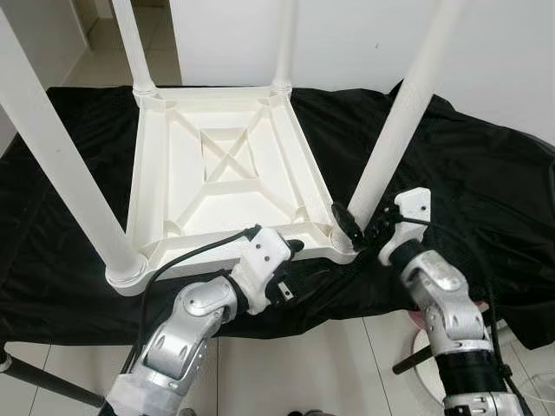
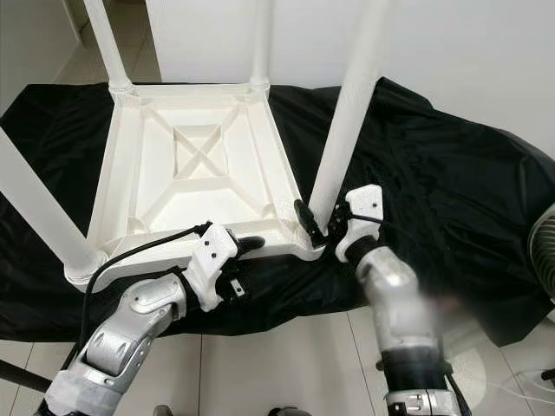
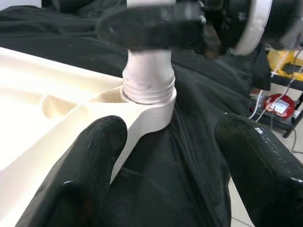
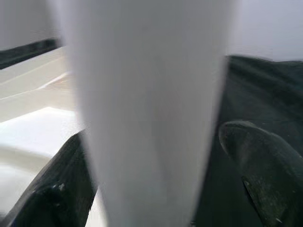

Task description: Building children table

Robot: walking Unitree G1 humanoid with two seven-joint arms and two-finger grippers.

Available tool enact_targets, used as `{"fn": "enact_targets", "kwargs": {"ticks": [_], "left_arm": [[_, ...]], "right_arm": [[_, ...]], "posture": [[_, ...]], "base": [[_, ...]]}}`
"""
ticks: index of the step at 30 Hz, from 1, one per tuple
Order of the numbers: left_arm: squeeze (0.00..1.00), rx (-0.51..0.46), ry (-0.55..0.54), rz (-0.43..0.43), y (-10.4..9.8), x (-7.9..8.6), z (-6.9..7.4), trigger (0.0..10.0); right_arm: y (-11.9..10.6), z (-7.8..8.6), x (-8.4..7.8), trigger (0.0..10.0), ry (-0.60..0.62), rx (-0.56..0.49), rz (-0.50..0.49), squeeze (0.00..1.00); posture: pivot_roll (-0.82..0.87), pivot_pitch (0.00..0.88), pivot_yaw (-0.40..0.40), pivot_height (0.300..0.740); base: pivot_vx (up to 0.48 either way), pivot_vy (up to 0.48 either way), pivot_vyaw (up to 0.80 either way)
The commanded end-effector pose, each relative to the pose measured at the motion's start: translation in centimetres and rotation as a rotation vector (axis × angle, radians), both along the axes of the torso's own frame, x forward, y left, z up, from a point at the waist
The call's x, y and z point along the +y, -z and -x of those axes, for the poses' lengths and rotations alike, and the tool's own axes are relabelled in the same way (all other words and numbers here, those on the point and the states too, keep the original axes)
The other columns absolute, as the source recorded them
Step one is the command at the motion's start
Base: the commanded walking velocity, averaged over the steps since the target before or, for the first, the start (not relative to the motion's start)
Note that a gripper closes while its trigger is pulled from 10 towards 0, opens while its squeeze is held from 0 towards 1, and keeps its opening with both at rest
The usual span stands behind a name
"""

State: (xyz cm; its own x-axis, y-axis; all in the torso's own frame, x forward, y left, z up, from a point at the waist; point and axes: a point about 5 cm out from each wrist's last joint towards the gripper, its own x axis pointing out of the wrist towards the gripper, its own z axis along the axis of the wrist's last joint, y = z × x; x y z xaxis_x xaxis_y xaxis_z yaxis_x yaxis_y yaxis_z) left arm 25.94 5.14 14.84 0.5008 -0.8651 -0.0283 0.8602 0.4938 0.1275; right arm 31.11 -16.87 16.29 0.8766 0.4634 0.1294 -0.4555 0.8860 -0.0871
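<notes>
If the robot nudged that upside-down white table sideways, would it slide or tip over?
The table lies flat on its top on the black cloth, so it would probably slide, perhaps bunching the cloth. It looks like hollow ribbed plastic, likely light. The long legs may give leverage for tipping.

The upside-down white table (image 1: 217, 165) on the black cloth (image 1: 451, 173) is seen from high up by both eye views, looking forward and down. The same scene is shared by them. The near right table leg (image 3: 149, 80) is seen very close from the left wrist view. It is seen even closer, and blurred, from the right wrist view.
</notes>
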Motion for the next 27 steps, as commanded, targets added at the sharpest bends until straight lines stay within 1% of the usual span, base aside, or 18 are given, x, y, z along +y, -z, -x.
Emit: {"fn": "enact_targets", "kwargs": {"ticks": [1, 2, 4, 5, 6, 7, 8, 9, 10, 19, 21, 22, 23, 24, 25, 27], "left_arm": [[0.0, 0.008, 0.114, -0.011, 0.0, -0.4, 0.7, 10.0], [0.0, 0.006, 0.121, -0.014, -0.1, -0.4, 0.7, 10.0], [0.0, 0.002, 0.12, -0.019, -0.1, -0.3, 0.6, 10.0], [0.0, 0.001, 0.118, -0.021, -0.1, -0.4, 0.5, 10.0], [0.0, 0.001, 0.118, -0.021, -0.1, -0.4, 0.5, 10.0], [0.0, 0.002, 0.119, -0.02, -0.1, -0.5, 0.5, 10.0], [0.0, -0.001, 0.119, -0.019, -0.1, -0.6, 0.5, 10.0], [0.0, -0.003, 0.12, -0.017, -0.1, -0.8, 0.5, 10.0], [0.0, -0.007, 0.119, -0.016, -0.1, -0.9, 0.5, 10.0], [0.0, -0.003, 0.102, -0.006, -0.4, -0.9, 0.5, 10.0], [0.0, -0.001, 0.098, -0.004, -0.4, -0.9, 0.5, 10.0], [0.0, -0.002, 0.095, -0.004, -0.5, -0.9, 0.5, 10.0], [0.0, -0.002, 0.095, -0.004, -0.5, -0.9, 0.5, 10.0], [0.0, -0.002, 0.093, -0.003, -0.5, -0.9, 0.5, 10.0], [0.0, -0.002, 0.093, -0.003, -0.5, -0.9, 0.5, 10.0], [0.0, -0.009, 0.08, -0.003, -0.5, -0.9, 0.4, 10.0]], "right_arm": [[0.2, 0.0, -0.1, 10.0, -0.014, 0.009, 0.002, 0.0], [0.3, -0.2, -0.2, 10.0, -0.042, 0.018, 0.024, 0.0], [0.5, -0.4, -0.3, 10.0, -0.061, 0.03, 0.041, 0.0], [0.9, -0.5, -0.4, 10.0, -0.079, 0.045, 0.07, 0.0], [0.9, -0.5, -0.4, 10.0, -0.079, 0.045, 0.07, 0.0], [1.1, -0.6, -0.6, 8.5, -0.096, 0.059, 0.084, 0.0], [1.2, -0.7, -0.7, 6.9, -0.105, 0.066, 0.09, 0.0], [1.3, -0.7, -0.8, 3.1, -0.111, 0.07, 0.093, 0.0], [1.3, -0.7, -0.8, 0.0, -0.116, 0.072, 0.092, 0.0], [1.8, -0.6, -1.0, 0.0, -0.17, 0.087, 0.086, 0.0], [1.8, -0.6, -1.0, 0.0, -0.164, 0.087, 0.082, 0.0], [1.9, -0.6, -1.0, 4.9, -0.155, 0.086, 0.075, 0.0], [1.9, -0.6, -1.0, 4.9, -0.155, 0.086, 0.075, 0.0], [1.8, -0.5, -0.9, 10.0, -0.15, 0.087, 0.063, 0.0], [1.8, -0.5, -0.9, 10.0, -0.15, 0.087, 0.063, 0.0], [1.6, -0.3, -0.5, 10.0, -0.119, 0.071, 0.023, 0.0]], "posture": [[-0.07, 0.071, -0.035, 0.74], [-0.06, 0.073, -0.036, 0.74], [-0.07, 0.072, -0.035, 0.74], [-0.07, 0.072, -0.034, 0.74], [-0.07, 0.072, -0.034, 0.74], [-0.08, 0.072, -0.035, 0.74], [-0.08, 0.072, -0.035, 0.74], [-0.08, 0.072, -0.04, 0.74], [-0.08, 0.072, -0.04, 0.74], [-0.07, 0.075, -0.052, 0.74], [-0.07, 0.075, -0.054, 0.74], [-0.07, 0.075, -0.054, 0.74], [-0.07, 0.075, -0.054, 0.74], [-0.06, 0.076, -0.057, 0.74], [-0.06, 0.076, -0.057, 0.74], [-0.06, 0.076, -0.057, 0.74]], "base": [[0.0, 0.0, 0.0], [0.0, 0.0, 0.0], [0.0, 0.0, 0.0], [0.0, 0.0, 0.0], [0.0, 0.0, 0.0], [0.0, 0.0, 0.0], [0.0, 0.0, 0.0], [0.0, 0.0, 0.0], [0.0, 0.0, 0.0], [0.0, 0.0, 0.0], [0.0, 0.0, 0.0], [0.0, 0.0, 0.0], [0.0, 0.0, 0.0], [0.0, 0.0, 0.0], [0.0, 0.0, 0.0], [0.0, 0.0, 0.0]]}}
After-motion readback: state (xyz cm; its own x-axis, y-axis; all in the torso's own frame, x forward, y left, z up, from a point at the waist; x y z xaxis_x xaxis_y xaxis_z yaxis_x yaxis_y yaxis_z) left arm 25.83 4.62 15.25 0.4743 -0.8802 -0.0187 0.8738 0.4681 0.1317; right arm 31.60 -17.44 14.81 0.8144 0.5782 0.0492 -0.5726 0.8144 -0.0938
